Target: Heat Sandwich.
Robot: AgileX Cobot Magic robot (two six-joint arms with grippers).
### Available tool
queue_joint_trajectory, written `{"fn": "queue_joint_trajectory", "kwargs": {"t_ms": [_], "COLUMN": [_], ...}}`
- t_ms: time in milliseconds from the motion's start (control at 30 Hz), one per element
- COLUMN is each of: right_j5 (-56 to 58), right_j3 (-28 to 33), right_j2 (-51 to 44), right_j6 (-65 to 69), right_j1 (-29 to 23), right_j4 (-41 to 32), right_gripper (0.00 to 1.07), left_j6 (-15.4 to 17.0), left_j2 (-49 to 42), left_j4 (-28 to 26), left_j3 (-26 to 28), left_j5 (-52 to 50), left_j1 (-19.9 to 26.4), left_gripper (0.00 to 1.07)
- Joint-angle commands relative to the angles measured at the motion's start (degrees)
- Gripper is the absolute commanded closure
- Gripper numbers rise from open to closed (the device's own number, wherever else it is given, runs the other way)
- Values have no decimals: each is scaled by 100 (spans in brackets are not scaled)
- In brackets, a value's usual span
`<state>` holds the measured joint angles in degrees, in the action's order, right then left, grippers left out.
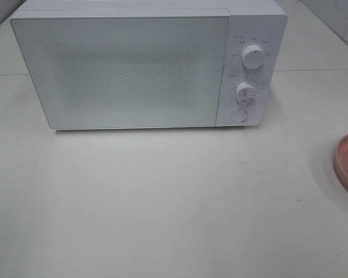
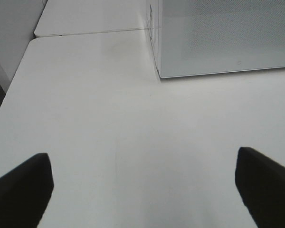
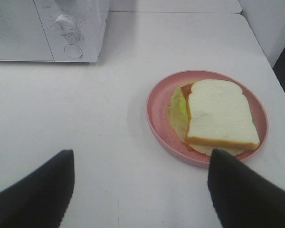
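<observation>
1. Table (image 1: 162,202): white, fills most of the high view. You've got bare surface in front of the oven, prob. left free so the door can swing and the arms can work.

2. Microwave (image 1: 139,66): white, upper half of the high view, door shut. Front faces you, controls down its right side: upper dial (image 1: 253,56), lower dial (image 1: 245,91), round button (image 1: 238,115) below them. Button prob. the door release, so you'd want that first. Nothing heated yet; task looks to be at its start.

3. Plate (image 3: 156,116): round, pink, centre-right of the right wrist view. In the high view only a sliver shows at the right edge, mid-height, well apart from the oven. Sits on the right arm's side, so that arm is the likely carrier.

4. Sandwich (image 3: 221,114): lies flat on the plate, white bread on top, green/yellow and reddish filling poking out on the side toward the oven. Narrower than the plate, so the rim stays free for a grip.

5. Right gripper (image 3: 140,190): fingers wide apart, holding nothing, hovering near the plate.

6. Left gripper (image 2: 142,187): also spread wide, empty, over bare table w/ the oven's corner ahead.
</observation>
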<state>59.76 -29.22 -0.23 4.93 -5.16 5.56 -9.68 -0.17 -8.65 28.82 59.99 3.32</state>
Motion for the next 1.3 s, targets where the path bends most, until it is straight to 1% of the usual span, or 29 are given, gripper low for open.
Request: {"fn": "queue_joint_trajectory", "kwargs": {"t_ms": [33,1300], "right_j5": [-34,-34], "right_j3": [0,0], "right_j2": [-155,-155], "right_j6": [34,34], "right_j1": [40,40], "right_j4": [11,11], "right_gripper": [32,32], "left_j6": [40,40], "left_j2": [-178,-172], "left_j4": [-11,-17], "left_j3": [0,0], "left_j5": [-11,-11], "left_j1": [-23,-23], "left_gripper": [9,9]}}
